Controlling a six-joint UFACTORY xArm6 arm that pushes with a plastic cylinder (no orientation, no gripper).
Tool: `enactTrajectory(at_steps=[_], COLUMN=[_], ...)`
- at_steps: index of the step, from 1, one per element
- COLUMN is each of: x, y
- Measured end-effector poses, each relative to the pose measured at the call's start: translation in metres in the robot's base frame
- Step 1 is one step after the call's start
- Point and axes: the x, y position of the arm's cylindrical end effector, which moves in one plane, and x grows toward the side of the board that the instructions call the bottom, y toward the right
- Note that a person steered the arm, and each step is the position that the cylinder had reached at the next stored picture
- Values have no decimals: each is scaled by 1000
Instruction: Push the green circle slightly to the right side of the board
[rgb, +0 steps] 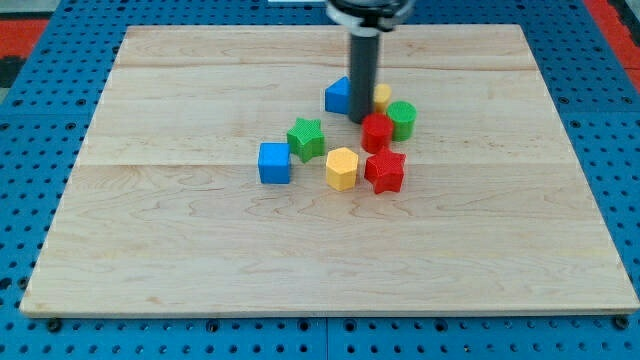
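The green circle (402, 119) stands on the wooden board (200, 250) just right of centre, near the view's top. My tip (361, 120) is down on the board to its left, with a red block (376, 131) between them. A blue block (339, 95) is just left of the rod and a yellow block (381, 96) just right of it, partly hidden by it. A red star (385, 171), a yellow hexagon (342, 168), a green star (306, 138) and a blue cube (274, 163) lie lower and to the left.
The board lies on a blue pegboard table (40, 60) that shows on all sides. Four of the blocks form one tight cluster around the tip.
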Motion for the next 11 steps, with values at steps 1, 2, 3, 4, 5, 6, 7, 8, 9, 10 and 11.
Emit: enactTrajectory(at_steps=[1,2,3,4,5,6,7,8,9,10,11], x=[0,-10,-16,22,46,19,-20,-42,4,54,24], y=[73,78,68,35,41,96,79,100,119,130,132])
